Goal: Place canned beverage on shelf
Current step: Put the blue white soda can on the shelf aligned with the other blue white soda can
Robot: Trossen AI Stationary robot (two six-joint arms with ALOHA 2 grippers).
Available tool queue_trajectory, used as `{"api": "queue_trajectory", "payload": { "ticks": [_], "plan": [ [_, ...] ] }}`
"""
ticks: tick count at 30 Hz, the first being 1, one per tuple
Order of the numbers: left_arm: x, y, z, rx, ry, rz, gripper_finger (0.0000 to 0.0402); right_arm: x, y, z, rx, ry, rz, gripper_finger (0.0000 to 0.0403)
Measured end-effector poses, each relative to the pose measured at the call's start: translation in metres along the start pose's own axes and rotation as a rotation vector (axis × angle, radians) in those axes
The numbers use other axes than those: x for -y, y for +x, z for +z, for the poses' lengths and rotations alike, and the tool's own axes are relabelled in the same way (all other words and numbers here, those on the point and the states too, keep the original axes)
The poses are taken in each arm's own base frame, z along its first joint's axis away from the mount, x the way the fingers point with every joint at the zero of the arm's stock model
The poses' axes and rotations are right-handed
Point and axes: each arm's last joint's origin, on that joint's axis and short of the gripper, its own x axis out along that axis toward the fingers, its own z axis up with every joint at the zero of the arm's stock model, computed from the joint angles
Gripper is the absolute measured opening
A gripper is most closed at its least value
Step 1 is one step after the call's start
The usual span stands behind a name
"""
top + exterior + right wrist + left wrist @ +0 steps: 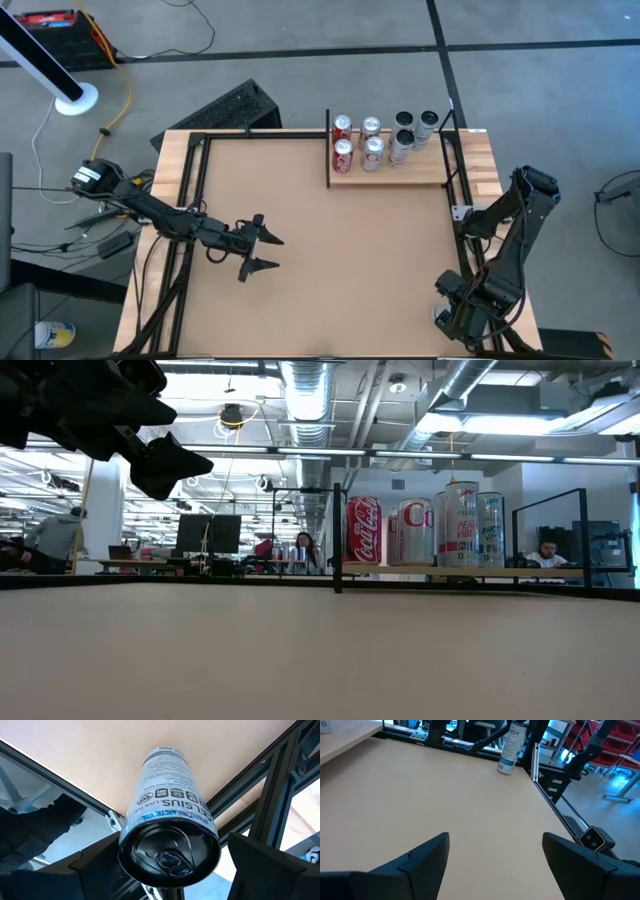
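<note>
A white Celsius can [167,815] stands upright on the table near its right near corner; it also shows in the left wrist view [511,747]. My right gripper [172,865] is open above the can and points down, with one finger on each side of the can's top, apart from it. The pale wood shelf [470,165] lies at the far right with a black upright bar [328,150] at its left end. It carries several cans [372,140], also in the low view [420,525]. My left gripper [268,251] is open and empty above the table's left half.
A black frame rail [272,795] runs along the table's right edge beside the can. Open tabletop [330,270] lies between the two arms. A black box [225,105] lies on the floor beyond the far left corner.
</note>
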Motion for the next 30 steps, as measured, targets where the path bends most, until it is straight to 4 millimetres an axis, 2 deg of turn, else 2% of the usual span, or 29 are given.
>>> {"api": "queue_trajectory", "payload": {
  "ticks": [10,19,24,30],
  "plan": [
    [0.000,0.000,0.000,0.000,-0.001,0.000,0.0304,0.001,0.000,0.001,0.014,-0.022,-0.016,0.0315],
    [0.000,0.000,0.000,0.000,0.007,0.000,0.0304,-0.002,-0.002,0.008,0.034,-0.040,-0.001,0.0294],
    [0.000,0.000,0.000,0.000,0.018,0.000,0.0304,-0.011,-0.011,0.027,0.078,-0.090,0.043,0.0293],
    [0.000,0.000,0.000,0.001,0.010,0.000,0.0304,-0.022,-0.044,0.064,0.203,-0.184,0.123,0.0292]
  ]
}}
